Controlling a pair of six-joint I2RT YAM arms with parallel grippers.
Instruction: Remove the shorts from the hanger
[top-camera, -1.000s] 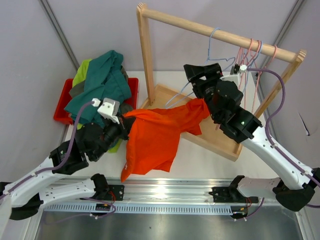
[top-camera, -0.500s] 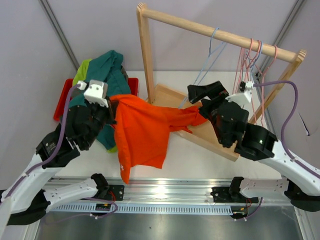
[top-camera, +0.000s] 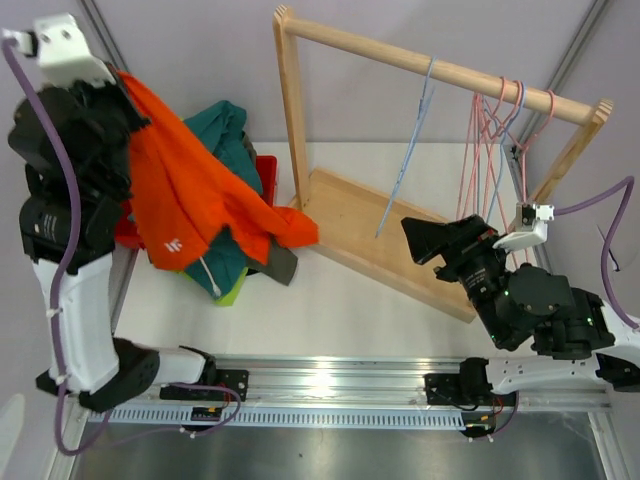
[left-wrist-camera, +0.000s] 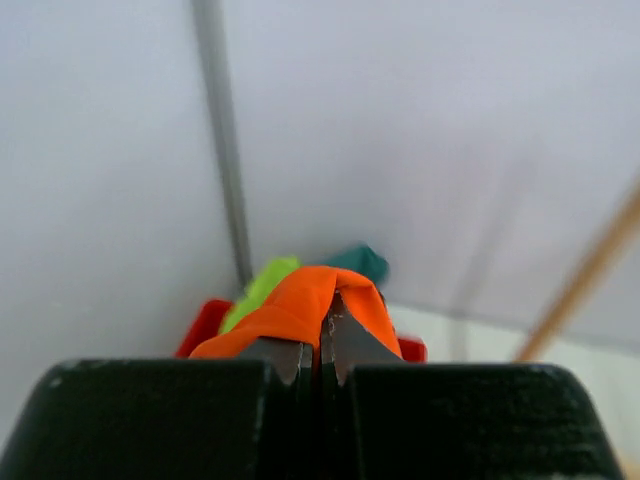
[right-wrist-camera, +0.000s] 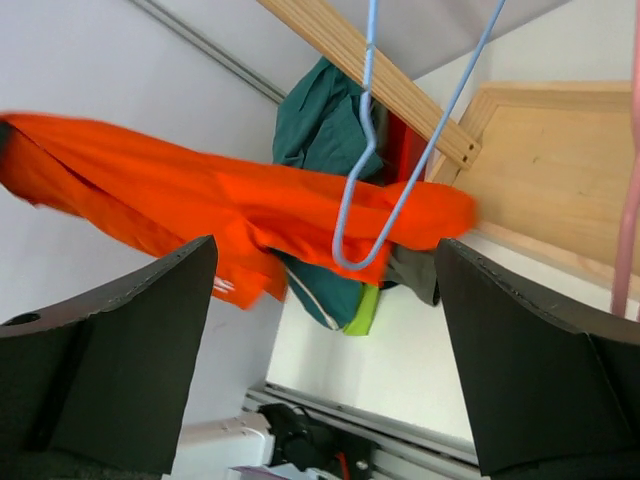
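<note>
orange shorts in left end effector

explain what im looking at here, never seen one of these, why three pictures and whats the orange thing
These are two robot arms bolted side by side at the near edge of a table. The wide picture comes from a fixed camera above and behind them; the other two come from a small camera on each wrist, so you see each arm's own fingers up close.

The orange thing is a pair of shorts. The left gripper is shut on a fold of them and has them lifted high over a red bin, which holds a heap of teal, lime green and dark shorts.

The right gripper is open and holds nothing. In front of it an empty blue hanger hangs from a wooden rack, with pink hangers further along.
</note>
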